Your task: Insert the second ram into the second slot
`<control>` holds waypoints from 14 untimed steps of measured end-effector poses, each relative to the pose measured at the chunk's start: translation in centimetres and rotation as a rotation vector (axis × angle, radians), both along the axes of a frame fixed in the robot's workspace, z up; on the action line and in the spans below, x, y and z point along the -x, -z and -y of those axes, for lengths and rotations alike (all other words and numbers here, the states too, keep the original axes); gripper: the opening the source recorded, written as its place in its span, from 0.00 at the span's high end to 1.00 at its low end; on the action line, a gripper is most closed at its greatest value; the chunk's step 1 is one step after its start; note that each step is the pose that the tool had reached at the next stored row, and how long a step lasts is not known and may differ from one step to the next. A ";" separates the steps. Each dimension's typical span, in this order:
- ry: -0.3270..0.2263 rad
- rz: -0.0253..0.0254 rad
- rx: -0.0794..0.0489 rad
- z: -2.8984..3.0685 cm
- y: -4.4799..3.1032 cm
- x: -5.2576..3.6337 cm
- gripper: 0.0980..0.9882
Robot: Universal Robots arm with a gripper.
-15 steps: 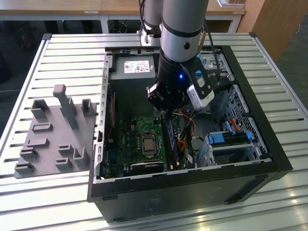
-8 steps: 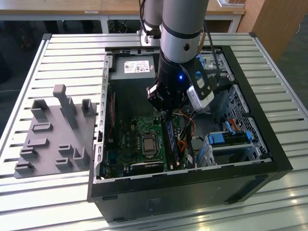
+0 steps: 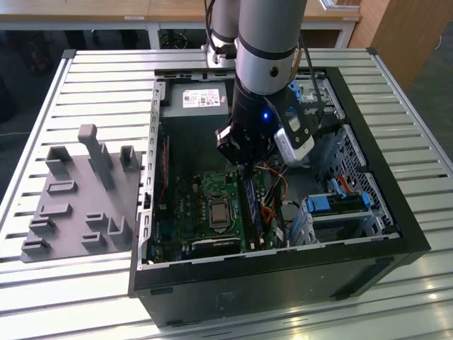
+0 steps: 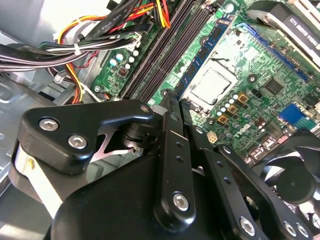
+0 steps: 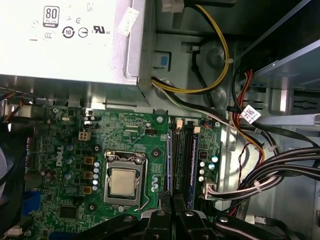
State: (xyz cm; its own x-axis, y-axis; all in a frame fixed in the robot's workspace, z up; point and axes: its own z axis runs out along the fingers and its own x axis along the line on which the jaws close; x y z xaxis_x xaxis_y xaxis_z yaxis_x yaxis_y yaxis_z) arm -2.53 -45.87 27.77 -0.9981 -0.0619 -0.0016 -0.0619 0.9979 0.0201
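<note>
Fingers pinched nearly together, the gripper [image 5: 173,214] clamps one end of the ram [image 5: 170,165], a thin blue stick standing edge-up on the motherboard [image 5: 125,135], just beside the processor [image 5: 122,182], inside the open case [image 3: 396,212].

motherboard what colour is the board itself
Green motherboard, clearest in the first wrist view.

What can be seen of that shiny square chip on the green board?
The processor chip is a flat square with a dull silver metal lid, lying level, clamped by a grey metal frame around its edges. It sits bare, no cooler on it, on the green motherboard, beside the long memory slots.
</note>
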 end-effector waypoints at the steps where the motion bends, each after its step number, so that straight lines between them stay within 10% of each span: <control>1: 0.000 0.0000 0.000 0.00 0.06 0.00 0.96; 14: 0.000 0.0000 0.000 0.00 0.43 0.00 0.96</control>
